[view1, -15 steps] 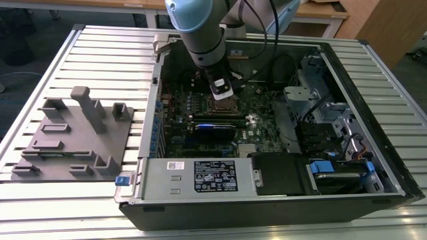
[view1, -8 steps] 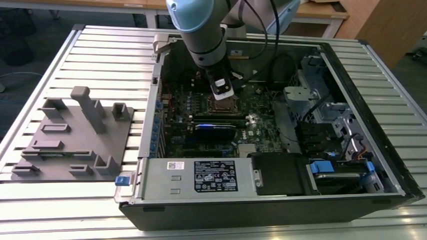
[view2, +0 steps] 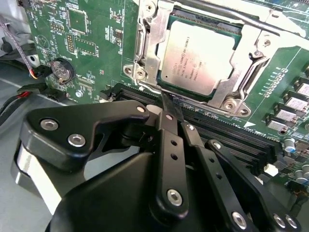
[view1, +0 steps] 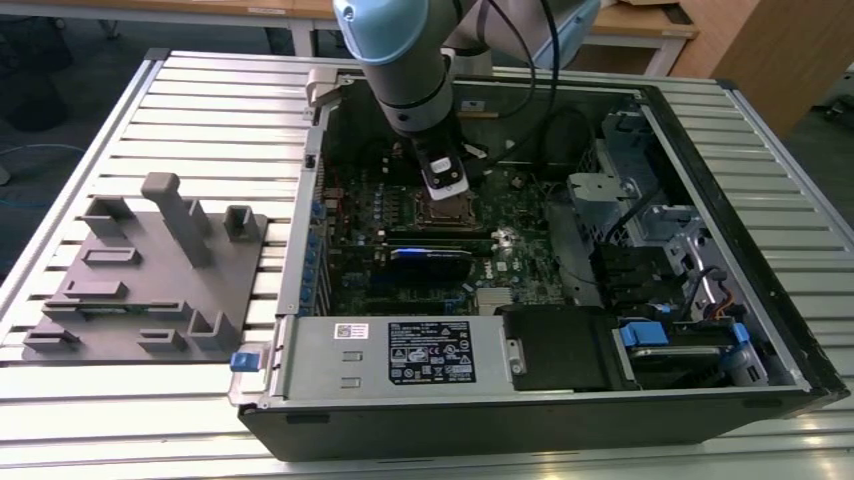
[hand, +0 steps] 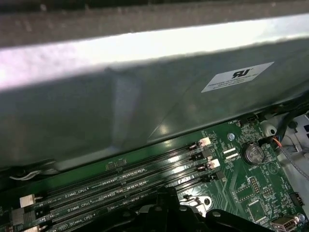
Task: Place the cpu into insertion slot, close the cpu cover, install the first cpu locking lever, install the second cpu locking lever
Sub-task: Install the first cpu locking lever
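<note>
The cpu (view2: 200, 58), pale and silvery, lies flat in the insertion slot (view2: 231, 103) on the green motherboard. The cpu cover (view2: 147, 58), a silvery frame, lies down around the chip's edges. My gripper (view2: 169, 104) is shut, with its black fingertips together at the socket's edge nearest the memory slots and nothing visible between them. In the exterior view the gripper (view1: 451, 190) hangs inside the open computer case, right over the socket (view1: 447, 210). A thin dark bar (view2: 217, 9) runs along the socket's far side.
Long black memory slots (view2: 227, 130) (hand: 120, 188) lie right beside the socket. A coin battery (view2: 63, 70) and cables sit nearby. The grey case wall (hand: 145, 96) stands close. A power supply (view1: 400, 352) and a drive bay (view1: 667, 345) occupy the case's front. A grey fixture plate (view1: 147, 270) lies on the exterior view's left.
</note>
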`<state>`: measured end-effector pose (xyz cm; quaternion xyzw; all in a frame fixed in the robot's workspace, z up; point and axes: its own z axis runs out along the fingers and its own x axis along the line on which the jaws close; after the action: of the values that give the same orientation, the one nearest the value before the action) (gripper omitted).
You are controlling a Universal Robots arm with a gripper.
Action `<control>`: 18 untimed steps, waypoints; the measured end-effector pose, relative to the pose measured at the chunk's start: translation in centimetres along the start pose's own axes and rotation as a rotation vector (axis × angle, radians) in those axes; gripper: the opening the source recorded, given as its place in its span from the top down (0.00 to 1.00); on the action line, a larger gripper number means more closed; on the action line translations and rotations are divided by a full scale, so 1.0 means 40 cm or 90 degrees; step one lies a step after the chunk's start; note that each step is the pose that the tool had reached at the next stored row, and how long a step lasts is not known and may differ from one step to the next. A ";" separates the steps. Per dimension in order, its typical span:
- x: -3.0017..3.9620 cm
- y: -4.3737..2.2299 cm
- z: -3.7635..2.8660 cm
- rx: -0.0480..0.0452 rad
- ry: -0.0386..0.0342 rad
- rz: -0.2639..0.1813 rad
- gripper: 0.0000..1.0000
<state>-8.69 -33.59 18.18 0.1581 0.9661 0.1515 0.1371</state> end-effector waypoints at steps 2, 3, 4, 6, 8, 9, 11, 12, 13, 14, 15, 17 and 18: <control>-0.001 0.001 -0.002 -0.0005 0.0000 0.000 0.90; -0.001 0.002 -0.004 -0.0004 0.0000 0.000 0.90; -0.002 0.002 -0.007 0.0001 0.0002 0.000 0.90; -0.002 0.003 -0.008 -0.0001 0.0003 0.000 0.90; -0.002 0.003 -0.008 -0.0009 0.0007 0.000 0.90; -0.002 0.003 -0.008 -0.0018 0.0009 0.001 0.90; -0.003 0.003 -0.008 -0.0036 0.0014 0.001 0.90; -0.004 0.004 -0.007 -0.0044 0.0016 0.002 0.90; -0.005 0.004 -0.007 -0.0058 0.0021 0.002 0.90; -0.007 0.004 -0.007 -0.0074 0.0026 0.003 0.90; -0.008 0.005 -0.006 -0.0085 0.0028 0.003 0.90; -0.011 0.006 -0.005 -0.0092 0.0030 0.003 0.90; -0.013 0.006 -0.004 -0.0093 0.0031 0.003 0.90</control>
<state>-8.20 -33.59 18.53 0.1592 0.9648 0.1593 0.1355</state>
